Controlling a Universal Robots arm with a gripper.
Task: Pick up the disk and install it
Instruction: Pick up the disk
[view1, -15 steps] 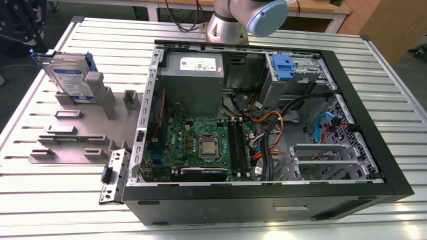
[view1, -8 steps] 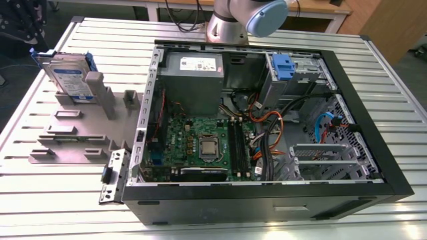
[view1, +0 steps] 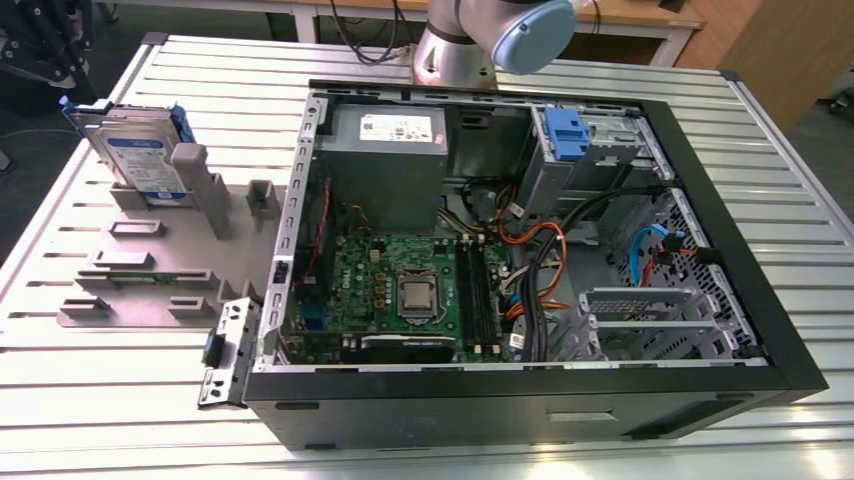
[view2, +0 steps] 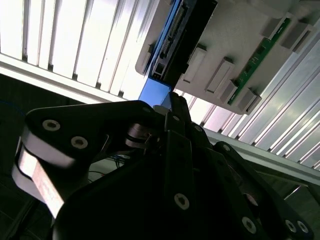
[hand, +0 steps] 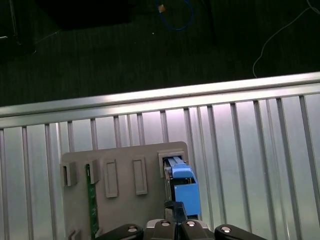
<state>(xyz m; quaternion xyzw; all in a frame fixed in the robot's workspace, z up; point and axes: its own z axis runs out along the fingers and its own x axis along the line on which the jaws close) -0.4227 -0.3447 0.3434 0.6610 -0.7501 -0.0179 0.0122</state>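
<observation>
The disk stands on edge in a grey holder at the exterior view's left, beside the open computer case. Its white-and-blue label faces outward and blue rails frame it. In both wrist views I look down on the disk's blue rail sitting in its holder slot. My gripper hangs above the disk and apart from it. Its fingers look shut with nothing between them.
The case lies on its side on a slatted metal table, with the motherboard, a grey power supply and a blue clip in the drive bay. A green board stands in another holder slot. The table edge and dark floor lie beyond the holder.
</observation>
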